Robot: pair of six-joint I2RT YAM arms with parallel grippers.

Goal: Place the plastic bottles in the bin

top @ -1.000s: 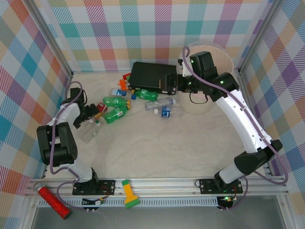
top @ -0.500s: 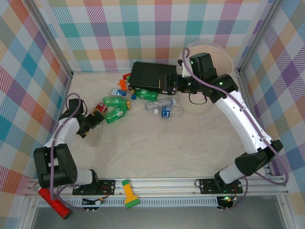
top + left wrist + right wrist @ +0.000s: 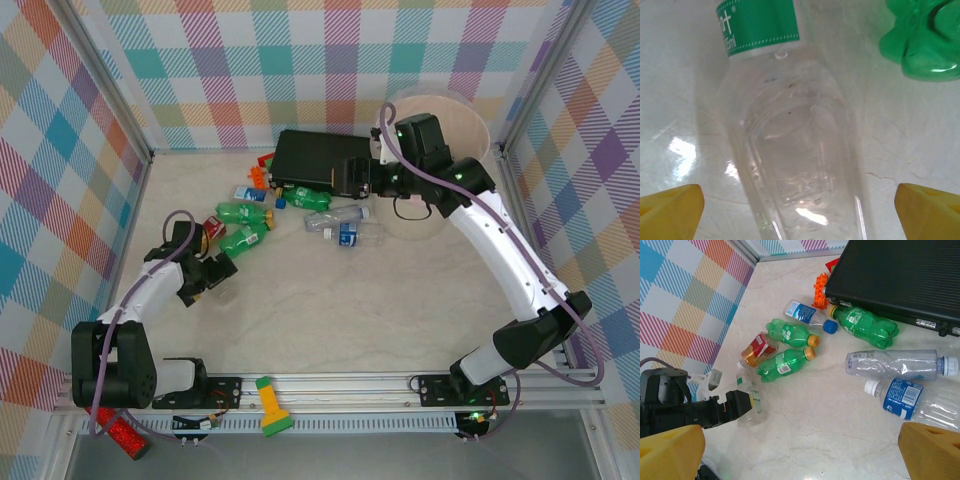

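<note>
Checked against the top views of one second and half a second ago: the left arm has been swung off the left wall toward the table's middle. The left gripper (image 3: 218,272) is now set over the clear green-labelled bottle (image 3: 795,150).

The jaws are spread wide. In the left wrist view a yellow fingertip is seen on either side of the bottle body, with bare table between each and the plastic. No grip is made yet, so this is judged a pre-grasp and closing is wanted next.

The bottle is laid flat at near left, just beside the green bottles (image 3: 785,362) and well apart from the bin (image 3: 470,105) at far right. Its long axis runs away from the wrist, cap end toward the green bottles, so the jaws are set across it.

The right gripper (image 3: 800,452) is held spread and empty by the black case (image 3: 320,160).
</note>
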